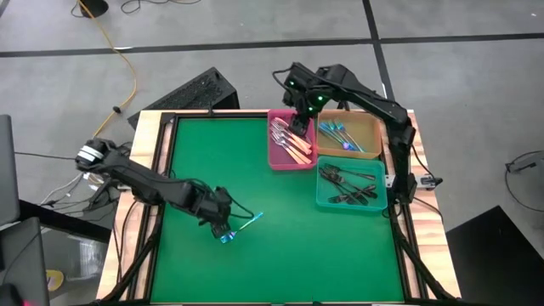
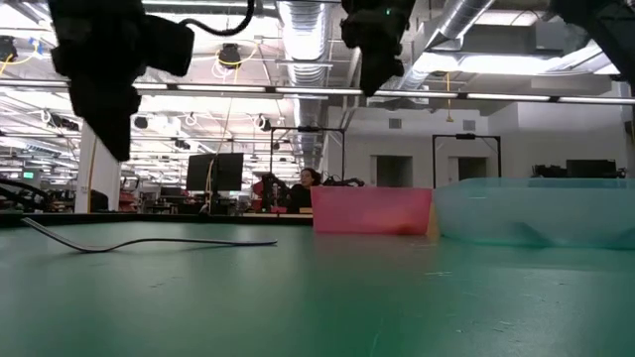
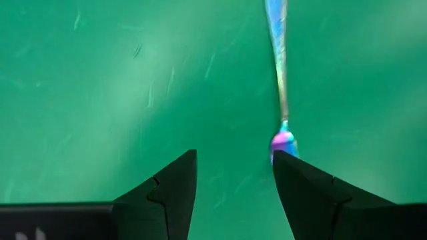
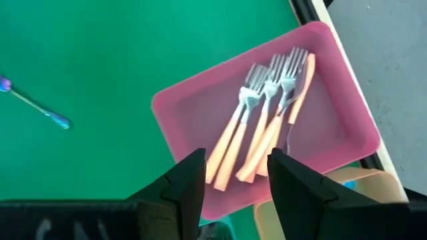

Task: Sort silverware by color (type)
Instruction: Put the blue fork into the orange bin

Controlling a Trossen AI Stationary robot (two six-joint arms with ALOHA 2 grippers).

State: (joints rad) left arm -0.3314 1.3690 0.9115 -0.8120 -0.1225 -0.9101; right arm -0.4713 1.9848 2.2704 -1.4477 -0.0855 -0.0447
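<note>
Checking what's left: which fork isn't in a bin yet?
The shiny iridescent blue fork lying alone on the green mat, beside the open left pincer; all others sit in bins.

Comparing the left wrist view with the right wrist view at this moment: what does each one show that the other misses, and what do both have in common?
Only the left wrist view shows the left gripper, open above the mat, one finger right beside the iridescent blue fork.

Only the right wrist view shows the right gripper, open over the pink tray, which holds the tan-handled forks.

Both show the green mat and that same blue fork, seen farther off from the right wrist.
</note>
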